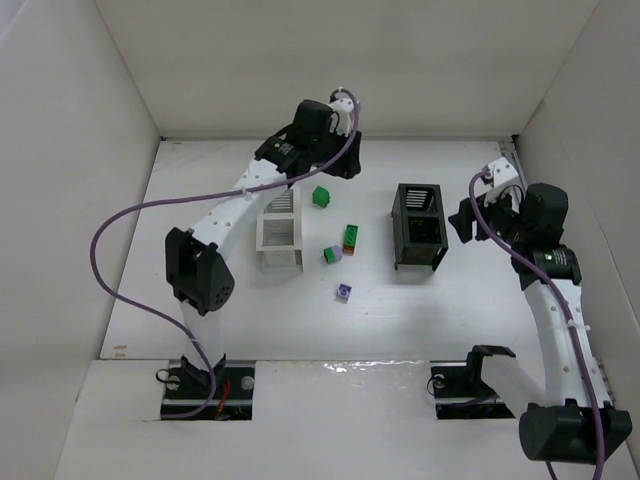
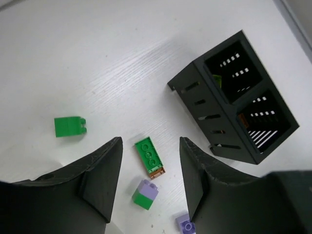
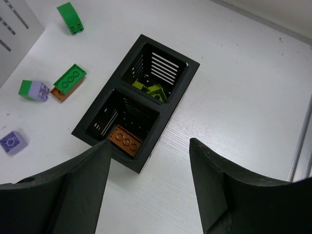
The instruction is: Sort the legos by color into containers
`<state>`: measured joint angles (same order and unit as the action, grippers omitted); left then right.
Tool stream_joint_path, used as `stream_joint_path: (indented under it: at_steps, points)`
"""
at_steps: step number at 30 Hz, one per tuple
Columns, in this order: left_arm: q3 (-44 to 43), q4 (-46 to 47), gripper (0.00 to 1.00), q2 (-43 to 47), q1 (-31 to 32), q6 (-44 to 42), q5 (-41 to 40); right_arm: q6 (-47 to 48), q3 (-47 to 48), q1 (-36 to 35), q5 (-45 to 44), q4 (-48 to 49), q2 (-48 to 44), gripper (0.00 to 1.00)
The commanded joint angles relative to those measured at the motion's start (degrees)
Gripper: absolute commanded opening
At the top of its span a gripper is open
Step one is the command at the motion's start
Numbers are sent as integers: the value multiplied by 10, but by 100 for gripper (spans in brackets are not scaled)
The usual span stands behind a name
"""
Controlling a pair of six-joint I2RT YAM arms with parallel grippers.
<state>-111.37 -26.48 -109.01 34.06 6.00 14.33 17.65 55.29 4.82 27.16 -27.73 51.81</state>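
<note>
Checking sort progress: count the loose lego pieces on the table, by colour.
Green brick: 1
Green-on-orange stack: 1
Lavender-and-green stack: 1
Lavender brick: 1
Total: 4 loose pieces

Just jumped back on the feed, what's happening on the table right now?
Mid-sort, neither arm is holding anything. The left gripper hangs open above the table. Lying loose between the boxes are a green brick, a green-on-orange stack, a lavender-and-green pair and a lavender brick. The right gripper hovers open to the right of the black box, which holds an orange brick in one compartment and yellow-green pieces in the other. The white box hides its contents.
</note>
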Motion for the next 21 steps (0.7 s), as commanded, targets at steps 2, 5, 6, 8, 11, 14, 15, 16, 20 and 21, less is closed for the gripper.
stream_joint_path:
  at_steps: [2,5,6,8,11,14,15,16,20,21]
  points:
    - [35,-60,46,-33,17,17,-23,-24,0,1,18,53,14,70]
    - [35,-48,46,-58,33,30,-42,-24,0,1,18,53,29,70]
    - [35,-48,46,-73,38,40,-52,-24,0,1,18,53,29,70]
    - [35,-48,45,-85,38,64,-64,-24,0,1,24,53,35,70]
    - [35,-55,43,-113,38,86,-80,-24,5,1,24,53,35,71]
    - [29,-62,41,-132,38,105,-85,-24,5,1,18,53,40,71]
    - [29,-68,41,-139,38,105,-80,-24,5,1,18,53,40,71]
    - [29,-68,41,-139,38,117,-80,-24,5,1,18,53,40,71]
    - [29,-79,41,-151,43,140,-112,-24,5,1,13,53,40,71]
    - [29,-86,41,-157,51,146,-125,-24,0,1,13,53,40,71]
